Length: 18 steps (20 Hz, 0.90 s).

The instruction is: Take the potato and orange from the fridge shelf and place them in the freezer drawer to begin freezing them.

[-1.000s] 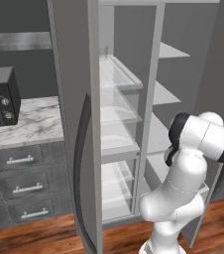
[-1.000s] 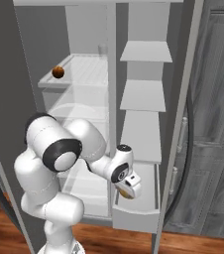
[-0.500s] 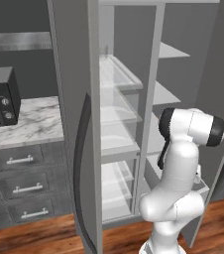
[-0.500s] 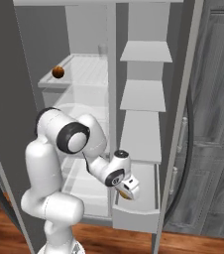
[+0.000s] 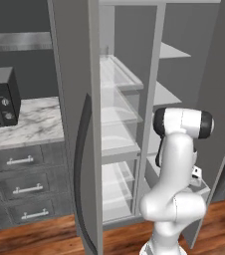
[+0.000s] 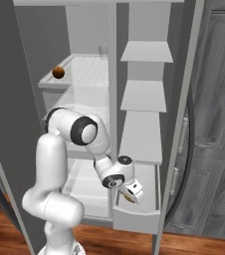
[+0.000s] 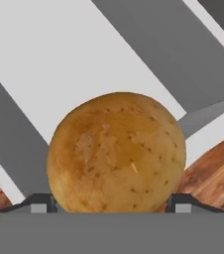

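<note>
The tan, speckled potato [image 7: 116,154] sits between my two fingertips [image 7: 39,204], with my gripper [image 7: 111,207] shut on it. From the right base view, the gripper [image 6: 132,191] hangs low over the light-grey freezer drawer [image 6: 137,215], which is pulled out at the bottom of the right compartment, and the potato [image 6: 128,197] is just above the drawer's inside. The orange [image 6: 58,72] rests on the upper fridge shelf [image 6: 84,74], near its front left edge. In the left base view the hand [image 5: 196,172] peeks out behind my arm.
Both fridge doors stand open: one door [image 5: 72,124] at the left and one door [image 6: 184,124] at the right. Bare white shelves [image 6: 144,94] fill the right compartment. A marble counter [image 5: 30,124] with a microwave [image 5: 0,97] and dark drawers [image 5: 20,174] lies to the left.
My arm has folded upward and its elbow has swung right, while the hand with the potato has sunk slightly lower over the freezer drawer. The orange has not moved.
</note>
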{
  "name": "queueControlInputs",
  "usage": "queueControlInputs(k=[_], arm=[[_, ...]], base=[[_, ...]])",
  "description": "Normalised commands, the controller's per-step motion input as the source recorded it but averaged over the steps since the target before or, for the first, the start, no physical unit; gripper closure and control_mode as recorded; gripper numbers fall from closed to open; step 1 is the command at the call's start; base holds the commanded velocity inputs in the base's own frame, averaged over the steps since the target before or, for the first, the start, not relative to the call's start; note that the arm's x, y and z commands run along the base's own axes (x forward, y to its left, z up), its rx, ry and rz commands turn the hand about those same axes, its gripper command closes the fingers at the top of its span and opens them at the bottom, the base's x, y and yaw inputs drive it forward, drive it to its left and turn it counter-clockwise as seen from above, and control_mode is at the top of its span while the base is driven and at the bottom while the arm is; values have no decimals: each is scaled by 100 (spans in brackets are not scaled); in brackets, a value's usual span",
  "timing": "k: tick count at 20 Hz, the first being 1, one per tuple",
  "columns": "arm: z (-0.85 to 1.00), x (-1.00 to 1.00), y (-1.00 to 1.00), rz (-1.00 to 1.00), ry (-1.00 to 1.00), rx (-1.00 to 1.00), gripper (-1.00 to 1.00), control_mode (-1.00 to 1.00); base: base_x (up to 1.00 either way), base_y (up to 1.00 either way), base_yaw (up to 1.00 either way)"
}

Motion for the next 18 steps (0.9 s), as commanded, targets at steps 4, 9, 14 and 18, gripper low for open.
queueControlInputs(k=[4, 9, 14, 18], arm=[[-26, 19, -20, 0, 0, 0, 100, -100], [-22, 26, -25, 0, 0, 0, 100, -100], [-24, 27, -21, 0, 0, 0, 100, -100], [-26, 36, -7, 0, 0, 0, 100, -100]], base=[[0, 0, 0], [0, 0, 0], [0, 0, 0], [0, 0, 0]])
